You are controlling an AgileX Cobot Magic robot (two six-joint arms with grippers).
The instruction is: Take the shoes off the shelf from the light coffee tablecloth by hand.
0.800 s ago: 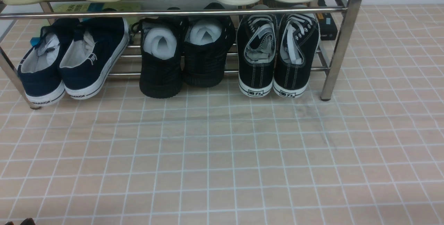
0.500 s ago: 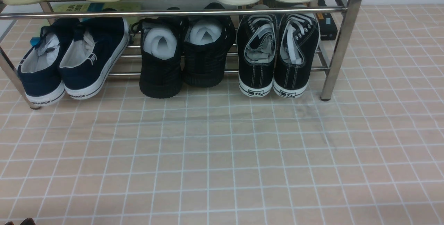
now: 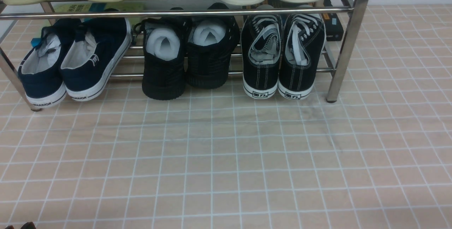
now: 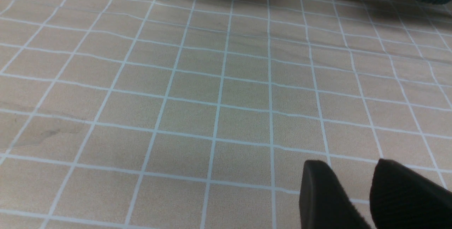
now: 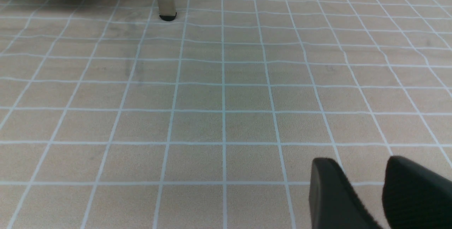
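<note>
Shoes (image 3: 279,59) as yet untouched on the shelf (image 3: 348,38). Nearest, left gripper (image 4: 351,162) low over the light coffee tablecloth (image 3: 226,158), black fingers a narrow gap apart, holding nothing; right gripper (image 5: 360,158) likewise, narrowly parted and empty. Beyond, gridded cloth up to the chrome legs. On the bottom tier, at the robot's right end, just inside the right leg: black canvas pair side by side, heels toward the camera and lowest, raised above the cloth, white stitching up the backs, white-edged soles with a printed heel label, white laces further in. Left of them, black textured shoes (image 3: 187,59), then navy slip-ons (image 3: 70,59). Matches the front view 0.8 s ago: nothing shifted.
</note>
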